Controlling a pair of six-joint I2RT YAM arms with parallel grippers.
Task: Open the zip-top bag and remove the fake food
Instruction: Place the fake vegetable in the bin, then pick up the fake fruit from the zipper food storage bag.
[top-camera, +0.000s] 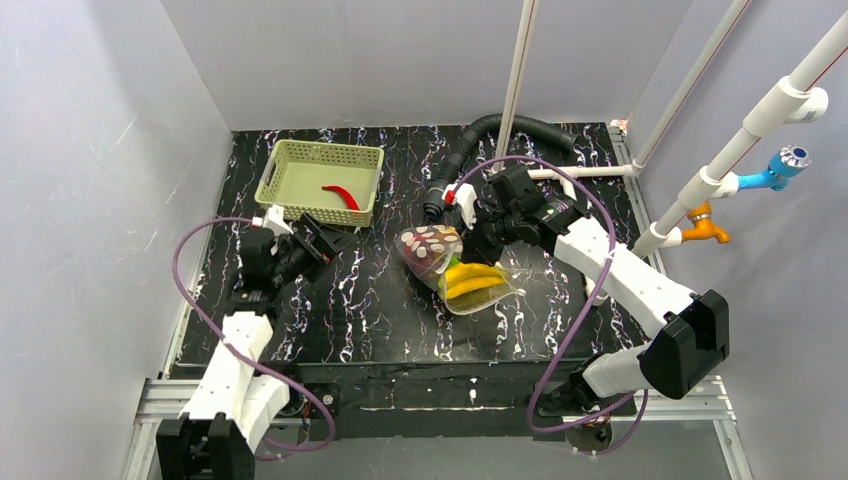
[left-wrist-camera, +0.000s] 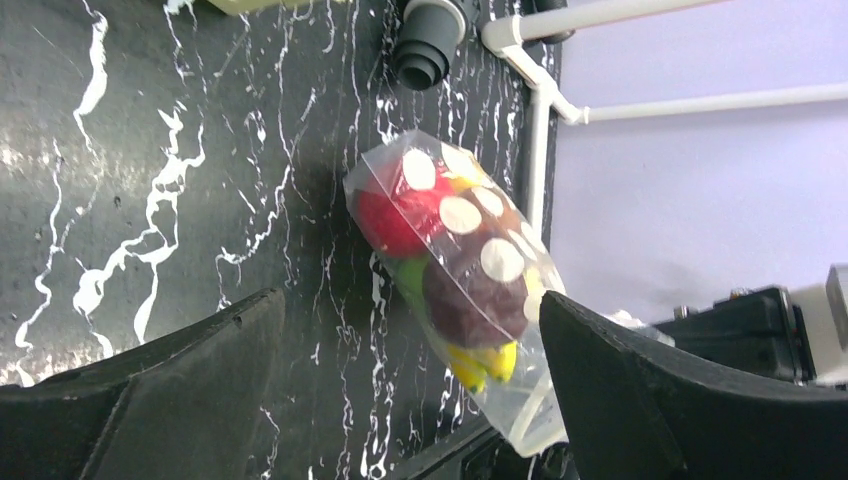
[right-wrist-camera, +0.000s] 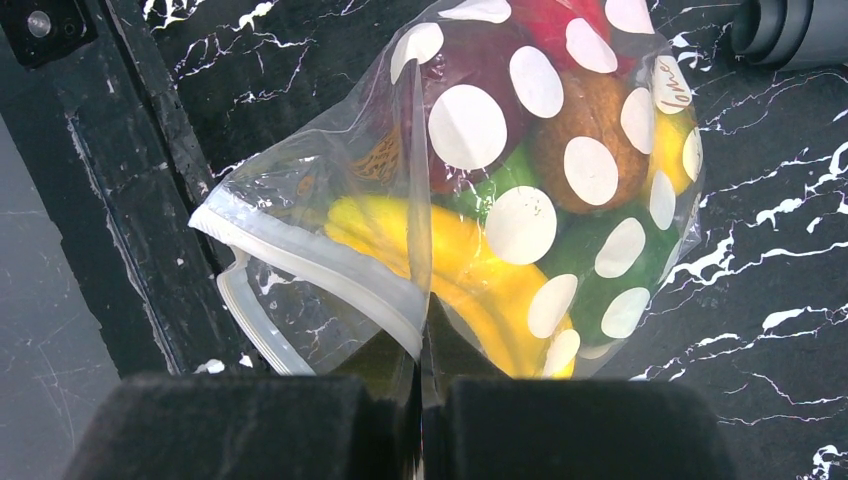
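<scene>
The zip-top bag (top-camera: 452, 268) lies at the middle of the black marble table, clear with white oval spots. Fake food fills it: a yellow banana (right-wrist-camera: 470, 275), a brown piece (right-wrist-camera: 592, 135), a green piece (right-wrist-camera: 600, 262), dark purple and red pieces. Its zip strip (right-wrist-camera: 300, 265) gapes open. My right gripper (right-wrist-camera: 421, 405) is shut on a fold of the bag's plastic near that mouth and appears again in the top view (top-camera: 478, 248). My left gripper (top-camera: 330, 240) is open to the left of the bag and holds nothing. In its wrist view the bag (left-wrist-camera: 462, 265) sits beyond the wide-spread fingers (left-wrist-camera: 150, 400).
A pale green lattice basket (top-camera: 275, 175) stands at the back left with a red chili (top-camera: 341, 196) inside. A grey corrugated hose (top-camera: 500, 128) and white pipes (top-camera: 590, 172) run along the back right. The hose's end (left-wrist-camera: 428, 48) lies just behind the bag.
</scene>
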